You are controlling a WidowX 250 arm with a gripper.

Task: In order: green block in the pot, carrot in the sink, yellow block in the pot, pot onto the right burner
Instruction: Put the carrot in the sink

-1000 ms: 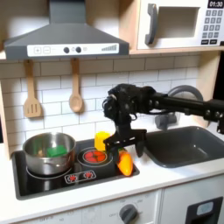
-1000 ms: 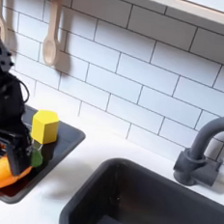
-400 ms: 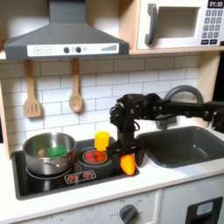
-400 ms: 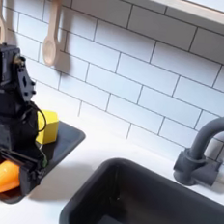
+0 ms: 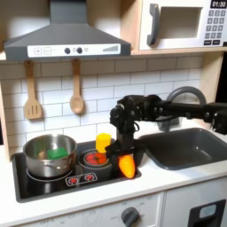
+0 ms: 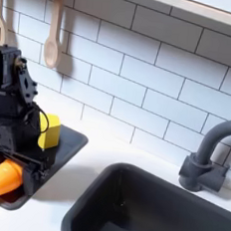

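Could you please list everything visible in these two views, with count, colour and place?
pot: one, shiny steel, on the stove's left burner in the first exterior view.
green block: one, green, inside the pot.
yellow block: one, yellow, upright on the stove behind the gripper.
carrot: one, orange, at the stove's front edge by the gripper.
stove: one, black with red burner rings, on the white counter.
sink: one, dark grey, at the second exterior view's right.
faucet: one, dark, behind the sink.
wooden utensils: two, hanging on the tile wall.
microwave: one, upper right.
range hood: one, grey.
gripper: one, black, lowered at the carrot.
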